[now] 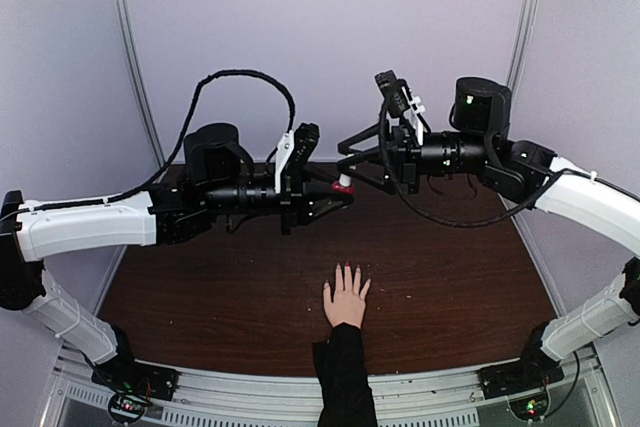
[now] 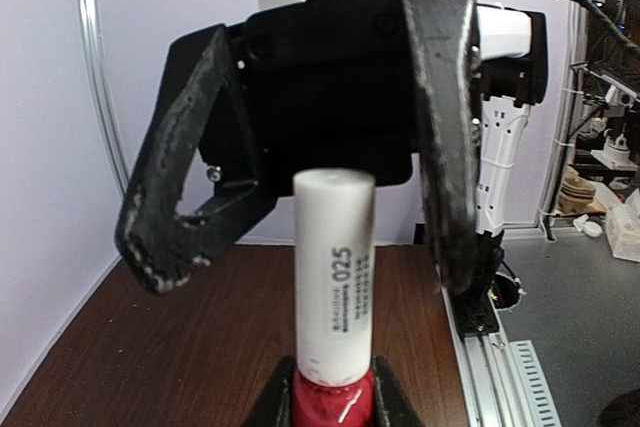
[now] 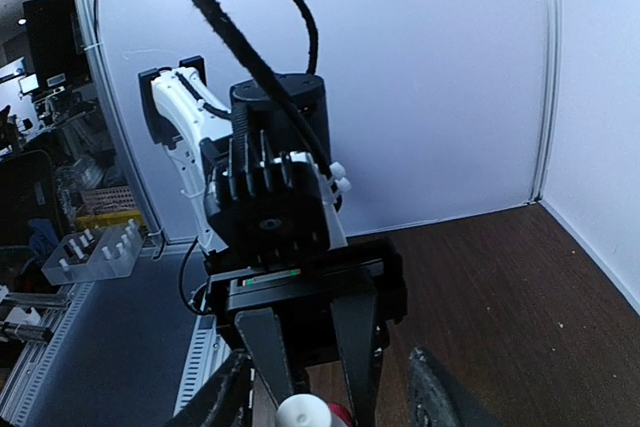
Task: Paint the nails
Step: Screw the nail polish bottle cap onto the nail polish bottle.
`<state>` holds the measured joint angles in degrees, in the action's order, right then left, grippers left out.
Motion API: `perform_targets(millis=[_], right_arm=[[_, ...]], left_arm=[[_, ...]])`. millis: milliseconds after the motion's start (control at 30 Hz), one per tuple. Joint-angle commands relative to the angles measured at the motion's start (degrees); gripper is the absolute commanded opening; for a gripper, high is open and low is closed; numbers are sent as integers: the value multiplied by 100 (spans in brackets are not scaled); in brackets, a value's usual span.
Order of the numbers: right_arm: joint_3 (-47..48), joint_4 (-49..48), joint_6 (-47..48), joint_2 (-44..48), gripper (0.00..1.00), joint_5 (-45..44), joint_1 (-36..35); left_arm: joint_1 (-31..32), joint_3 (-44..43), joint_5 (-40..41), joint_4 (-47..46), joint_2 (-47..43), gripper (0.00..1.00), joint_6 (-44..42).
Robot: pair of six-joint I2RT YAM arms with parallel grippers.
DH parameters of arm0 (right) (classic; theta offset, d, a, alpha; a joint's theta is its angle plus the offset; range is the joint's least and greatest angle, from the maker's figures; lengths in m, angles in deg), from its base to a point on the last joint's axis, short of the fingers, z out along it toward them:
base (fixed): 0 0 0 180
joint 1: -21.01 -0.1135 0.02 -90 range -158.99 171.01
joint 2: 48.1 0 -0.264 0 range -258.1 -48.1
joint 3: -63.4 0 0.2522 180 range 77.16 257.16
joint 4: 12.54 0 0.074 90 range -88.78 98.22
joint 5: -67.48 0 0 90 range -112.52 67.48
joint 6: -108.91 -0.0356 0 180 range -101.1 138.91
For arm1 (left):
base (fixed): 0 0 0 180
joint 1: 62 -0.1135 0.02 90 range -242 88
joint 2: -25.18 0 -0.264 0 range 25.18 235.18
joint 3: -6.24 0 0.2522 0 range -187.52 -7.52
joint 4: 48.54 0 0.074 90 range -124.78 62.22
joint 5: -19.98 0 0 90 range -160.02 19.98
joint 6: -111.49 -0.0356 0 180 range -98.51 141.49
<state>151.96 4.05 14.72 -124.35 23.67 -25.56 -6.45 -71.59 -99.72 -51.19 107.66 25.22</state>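
Arms reach in from both sides in the overhead view and meet above the far half of the dark wooden table. The left gripper is clamped on a small red bottle, and the right gripper faces it from the other side, fingers spread. A pale human hand in a black sleeve lies flat, palm down, near the front edge of the table, well apart from both grippers and below them. The nails are at the tips of its fingers, which point away from the arm bases; they are painted red. In the left wrist view, the bottle sits pinched between the left arm's two fingers at the bottom edge, with its white cap standing straight up and showing printed digits. The right arm's fingers stand wide on either side of the cap, with a clear gap on each side, touching nothing. In the right wrist view, the right arm's own fingertips show at the bottom, parted, and between them are the end of the cap and a bit of red glass, gripped by the left arm's closed fingers. The hand does not appear in either wrist view.
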Motion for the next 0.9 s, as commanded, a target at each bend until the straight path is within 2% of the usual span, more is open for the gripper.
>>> perform_targets(millis=[0, 67, 300, 400, 600, 633, 867], right_arm=[[276, 163, 163, -123, 45, 810, 17], [285, 166, 175, -131, 39, 910, 16], [407, 365, 304, -242, 31, 1206, 16], [440, 424, 342, -267, 20, 1202, 16], [528, 637, 510, -328, 5, 1186, 16], [543, 657, 507, -351, 0, 1092, 16], [556, 560, 221, -486, 0, 545, 16]], left_arm=[[-36, -134, -790, -240, -80, 0, 116], [-36, -149, -841, -240, -66, 0, 139], [-94, -184, -1092, -319, 0, 0, 302], [-127, -184, -1186, -408, 10, 0, 389], [-185, -180, -1254, -541, 23, 0, 538], [-187, -159, -1123, -580, 6, 0, 550], [-185, -110, -69, -494, -69, 0, 476]])
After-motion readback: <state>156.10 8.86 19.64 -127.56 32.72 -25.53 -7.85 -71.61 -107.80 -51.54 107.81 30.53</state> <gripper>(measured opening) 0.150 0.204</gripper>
